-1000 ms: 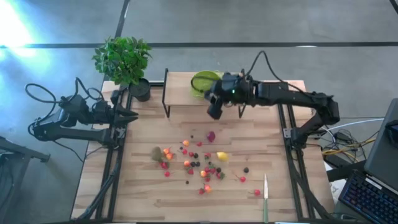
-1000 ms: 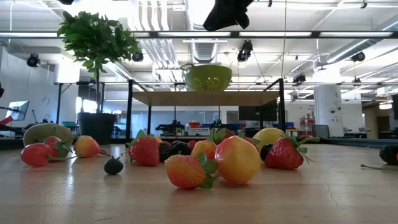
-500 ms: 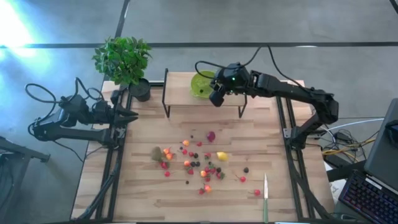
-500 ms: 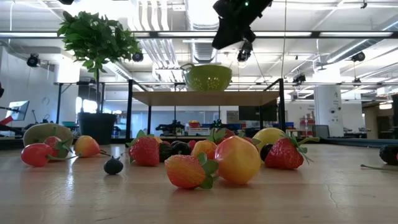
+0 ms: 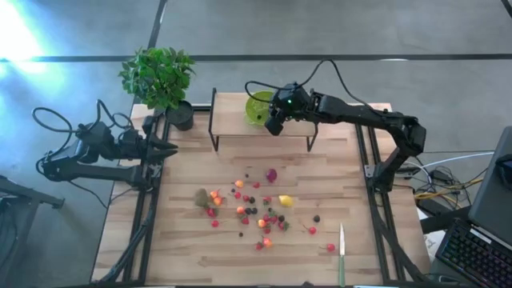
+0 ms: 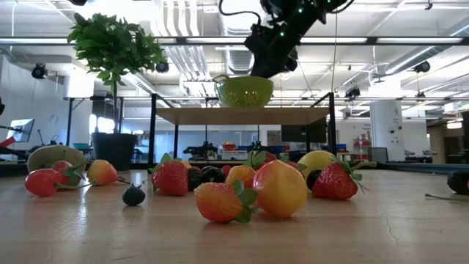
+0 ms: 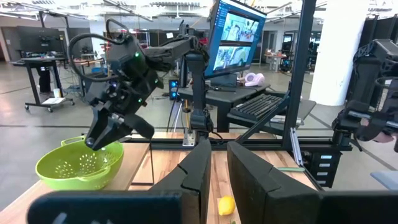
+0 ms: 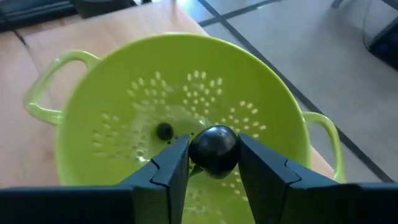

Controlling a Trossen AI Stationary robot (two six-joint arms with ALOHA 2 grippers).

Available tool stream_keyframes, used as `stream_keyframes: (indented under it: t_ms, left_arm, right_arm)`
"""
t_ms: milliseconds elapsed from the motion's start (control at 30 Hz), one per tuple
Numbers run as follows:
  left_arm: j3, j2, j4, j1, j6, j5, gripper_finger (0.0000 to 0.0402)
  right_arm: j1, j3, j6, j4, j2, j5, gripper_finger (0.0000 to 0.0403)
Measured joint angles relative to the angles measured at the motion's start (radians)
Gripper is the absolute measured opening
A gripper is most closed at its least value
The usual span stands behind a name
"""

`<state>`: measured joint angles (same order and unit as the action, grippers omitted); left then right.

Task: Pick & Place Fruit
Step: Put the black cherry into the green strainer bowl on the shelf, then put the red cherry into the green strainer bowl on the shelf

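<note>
— One dark, glossy round berry [image 8: 214, 149] pinched between the right gripper [image 8: 212, 160] fingers [image 8: 171, 165], directly above the lime-green perforated plastic colander bowl [image 8: 112, 106]. Straight down from the fingers, then: nothing but bowl beneath.

— Already something inside?

— Yes, another small dark berry [image 8: 164, 130] resting on the holed bottom, just beside the held one's drop line. Bowl perched on the raised wooden shelf [image 5: 240, 128] at the far edge of the surface [image 5: 184, 240].

— And the rest of the fruit?

— Scattered mid-surface, well apart from the bowl: matte red strawberries [image 6: 170, 177], smooth orange-yellow peach shapes [image 6: 278, 188], a yellow lemon [image 5: 285, 200], the fuzzy brown kiwi [image 5: 201, 197]. No long axis worth minding on the round berry.

— Left side?

— Left gripper [image 5: 164, 149] parked at the surface's left edge, fingers [image 7: 198, 174] nearly together, holding nothing. Right arm far nearer the bowl.

— Grip loosening?

— Possibly; hard to judge, berry seemingly held for now.
</note>
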<state>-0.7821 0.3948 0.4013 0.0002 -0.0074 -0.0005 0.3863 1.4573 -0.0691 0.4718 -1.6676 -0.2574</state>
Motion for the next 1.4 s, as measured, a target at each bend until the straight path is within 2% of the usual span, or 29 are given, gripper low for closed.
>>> stream_keyframes:
  t_ms: [233,500,933,1233,1400]
  left_arm:
    - [0.0,0.0,0.0,0.0,0.0,0.0,0.0062]
    - [0.0,0.0,0.0,0.0,0.0,0.0,0.0062]
    - [0.0,0.0,0.0,0.0,0.0,0.0,0.0062]
    - [0.0,0.0,0.0,0.0,0.0,0.0,0.0062]
    - [0.0,0.0,0.0,0.0,0.0,0.0,0.0062]
  right_arm:
    - [0.022,-0.001,-0.033,0.03,0.0,0.0,0.0109]
    - [0.027,-0.002,-0.036,0.064,0.0,-0.005,0.0147]
    - [0.027,0.034,-0.035,0.076,0.008,-0.006,0.0168]
    - [-0.011,0.115,-0.027,0.145,0.016,-0.007,0.013]
    - [-0.07,0.156,0.001,0.304,0.019,-0.006,0.0101]
